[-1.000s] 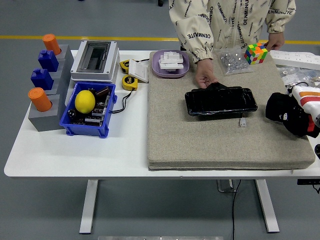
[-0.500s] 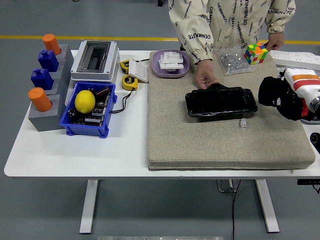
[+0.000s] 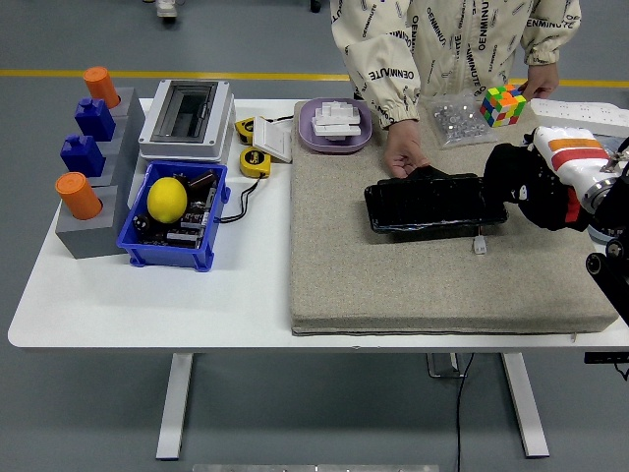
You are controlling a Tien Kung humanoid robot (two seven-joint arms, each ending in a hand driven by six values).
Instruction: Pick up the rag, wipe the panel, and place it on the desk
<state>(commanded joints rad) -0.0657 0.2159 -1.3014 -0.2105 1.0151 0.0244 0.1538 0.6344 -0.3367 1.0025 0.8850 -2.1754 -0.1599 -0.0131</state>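
The right hand (image 3: 528, 183) was seen just past the right end of the black panel (image 3: 434, 202), over the beige mat (image 3: 432, 275) near the worktop's right edge. Its fingers appeared as part of a dark mass; whether they were closed on anything, or touched the panel, could not be told. A rag could not be made out with certainty. The panel lay flat on the mat's far half, a small white connector (image 3: 479, 244) beside its near right corner. The person's other hand (image 3: 540, 81) was placed by a colour cube (image 3: 502, 105) at the mat's far right corner, next to a clear bag of small parts (image 3: 454, 118). The robot's forearm was cut off by the right edge. At the worktop's left side a blue bin (image 3: 173, 218) holding a lemon (image 3: 167, 199) was seen.
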